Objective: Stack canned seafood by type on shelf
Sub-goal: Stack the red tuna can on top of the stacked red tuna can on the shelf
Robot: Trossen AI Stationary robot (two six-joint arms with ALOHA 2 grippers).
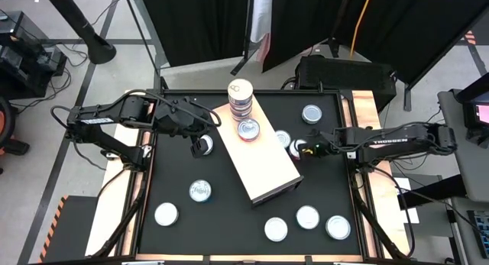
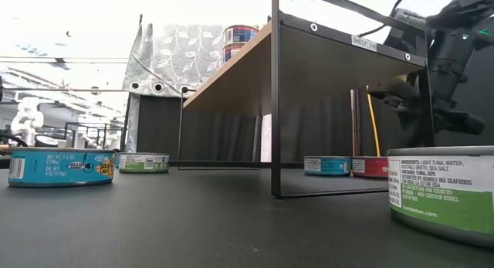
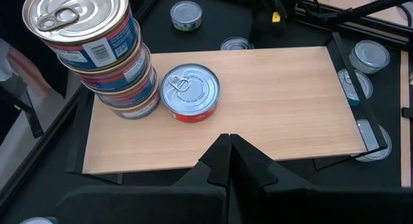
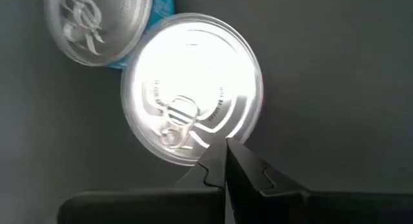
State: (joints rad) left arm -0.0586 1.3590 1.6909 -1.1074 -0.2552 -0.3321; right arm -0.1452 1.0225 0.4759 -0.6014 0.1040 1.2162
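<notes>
**Right claw poised over a tin beside the shelf**

The right claw (image 4: 226,153) hangs directly above a silver-topped tin (image 4: 192,88), its 2 fingers pressed together and empty. That tin stands upright on the black tabletop (image 1: 229,227), just beside the right long edge of the shelf (image 1: 263,162), touching or nearly touching a blue-labelled tin (image 4: 103,24). The tin lies straight below the claw, so in my judgement the coming move calls for spreading the fingers and then descending. Being round, the tin has no long axis across the tabletop; its axis is vertical, pull-tab face up.

The left claw (image 3: 229,162), also closed and empty, waits near the shelf's left edge. On the shelf stand a stack of 4 tins (image 1: 241,101) and 1 red-labelled tin (image 1: 248,130) touching it.
</notes>
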